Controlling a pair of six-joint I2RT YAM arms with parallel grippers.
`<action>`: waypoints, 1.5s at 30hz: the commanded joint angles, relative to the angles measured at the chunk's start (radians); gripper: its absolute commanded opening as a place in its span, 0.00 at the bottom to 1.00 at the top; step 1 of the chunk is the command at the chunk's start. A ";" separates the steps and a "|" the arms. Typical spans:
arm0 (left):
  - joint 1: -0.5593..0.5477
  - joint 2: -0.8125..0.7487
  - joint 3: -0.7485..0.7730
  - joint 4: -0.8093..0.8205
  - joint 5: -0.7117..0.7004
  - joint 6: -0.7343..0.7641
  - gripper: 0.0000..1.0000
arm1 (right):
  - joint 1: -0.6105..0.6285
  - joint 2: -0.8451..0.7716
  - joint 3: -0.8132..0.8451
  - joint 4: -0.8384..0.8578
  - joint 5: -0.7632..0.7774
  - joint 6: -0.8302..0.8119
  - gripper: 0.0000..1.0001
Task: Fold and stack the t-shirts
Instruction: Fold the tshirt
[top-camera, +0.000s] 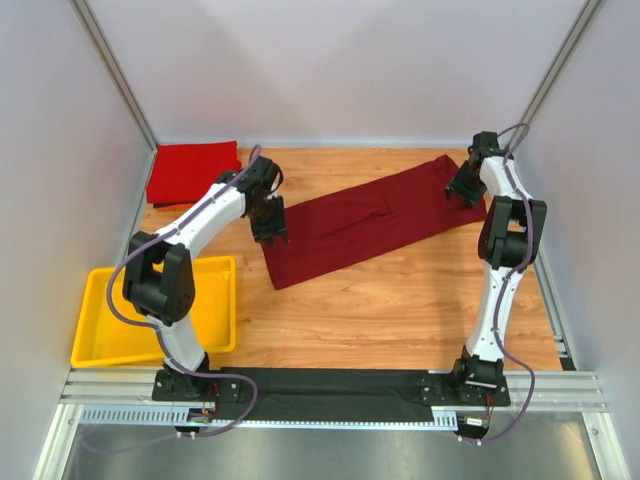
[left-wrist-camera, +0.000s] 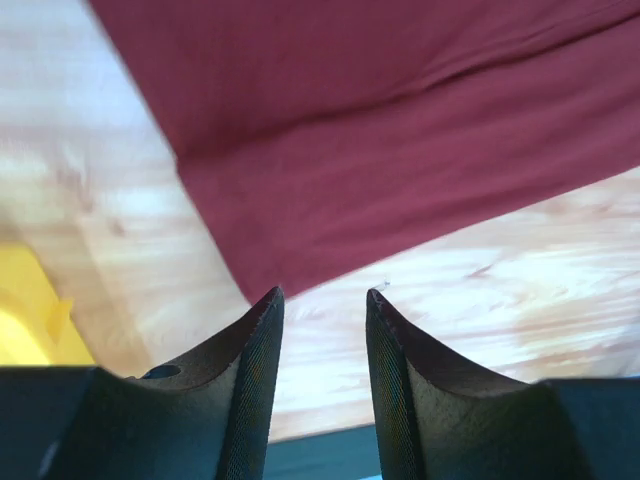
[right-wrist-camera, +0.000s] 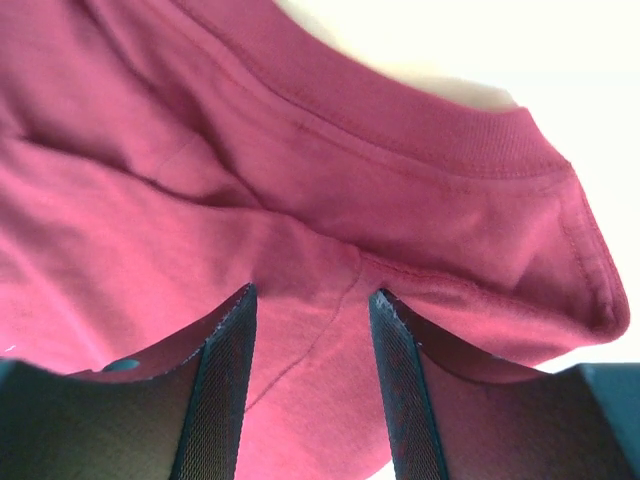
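The maroon t-shirt (top-camera: 370, 225) lies across the middle of the bench (top-camera: 400, 310) as a long diagonal strip, folded lengthwise. Left tool (left-wrist-camera: 325, 295) sits at its near-left corner, jaws apart, nothing in them. Right tool (right-wrist-camera: 312, 292) hovers over the collar end, jaws apart too, cloth under them rather than pinched afaict. I'd pinch both layers at each end, then bring one end over squarely. The brighter red t-shirt (top-camera: 193, 170) sits folded in the far-left corner. Yellow tray (top-camera: 100, 345) looks empty.

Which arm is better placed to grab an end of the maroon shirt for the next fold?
Right, probably. The right pincer, open, sits over the collar end of the maroon shirt, cloth across the gap. The left pincer shows bare table between its tips.
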 joint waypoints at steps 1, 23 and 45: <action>0.002 0.040 0.084 0.017 0.017 0.081 0.46 | -0.004 0.064 0.170 0.003 -0.146 -0.148 0.51; 0.106 0.585 0.626 -0.193 -0.258 0.213 0.39 | -0.048 -0.295 -0.339 0.223 -0.232 0.051 0.31; -0.222 0.123 0.236 -0.023 -0.039 0.398 0.47 | -0.185 -0.170 -0.270 0.194 -0.115 0.059 0.44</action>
